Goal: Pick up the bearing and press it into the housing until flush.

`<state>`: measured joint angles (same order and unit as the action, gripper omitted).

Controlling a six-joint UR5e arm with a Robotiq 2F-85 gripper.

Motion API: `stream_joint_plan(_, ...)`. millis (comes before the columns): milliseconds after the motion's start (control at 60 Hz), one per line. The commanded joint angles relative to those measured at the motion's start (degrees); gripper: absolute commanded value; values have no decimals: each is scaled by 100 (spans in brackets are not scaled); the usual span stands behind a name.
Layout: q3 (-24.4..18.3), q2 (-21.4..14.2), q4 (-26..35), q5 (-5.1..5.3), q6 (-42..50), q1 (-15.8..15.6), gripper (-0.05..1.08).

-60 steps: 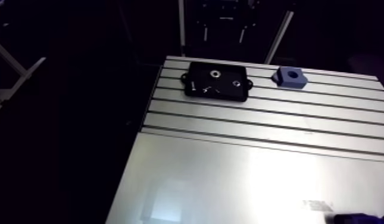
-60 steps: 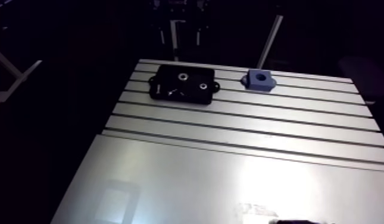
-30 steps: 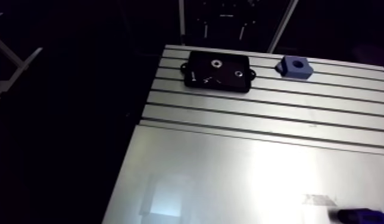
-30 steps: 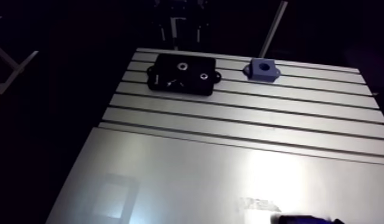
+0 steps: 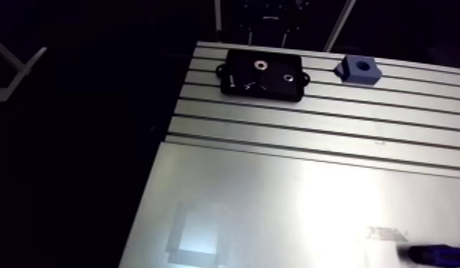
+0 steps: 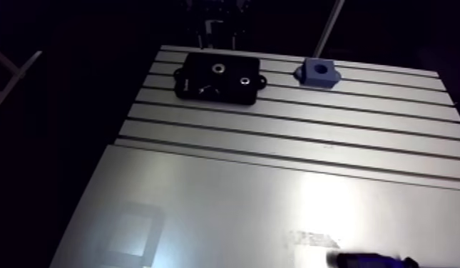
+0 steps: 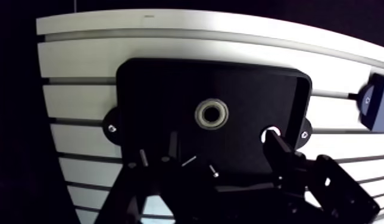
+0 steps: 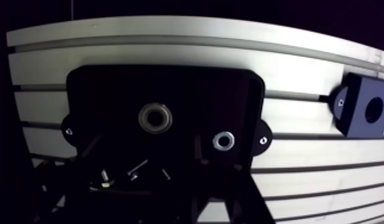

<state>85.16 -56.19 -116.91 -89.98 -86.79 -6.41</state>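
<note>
Jaws spread wide and empty in the wrist view: my gripper hangs over a black tray, with the bearing lying flat just ahead of my fingers and loose screws nearer them. I judge it a small steel ring, stiff, light and slick, so I should pinch its outer rim squarely. In the arm view the tray sits far left on the slotted table, with the blue housing to its right, apart

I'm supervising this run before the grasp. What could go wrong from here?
Loose screws lie in the tray close to the bearing; one may get caught up in the grasp. A smaller ring sits nearby and could be grabbed instead. The housing stands apart from the tray; an off-centre press may jam the bearing rather than seat it flush.
</note>
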Motion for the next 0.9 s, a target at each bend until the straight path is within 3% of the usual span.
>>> stream_joint_plan(17,48,136,-135,3,-9,-1,26)
stream_joint_plan(133,56,166,-144,3,-9,-1,30)
stream_joint_plan(900,233,270,-372,3,-26,-1,32)
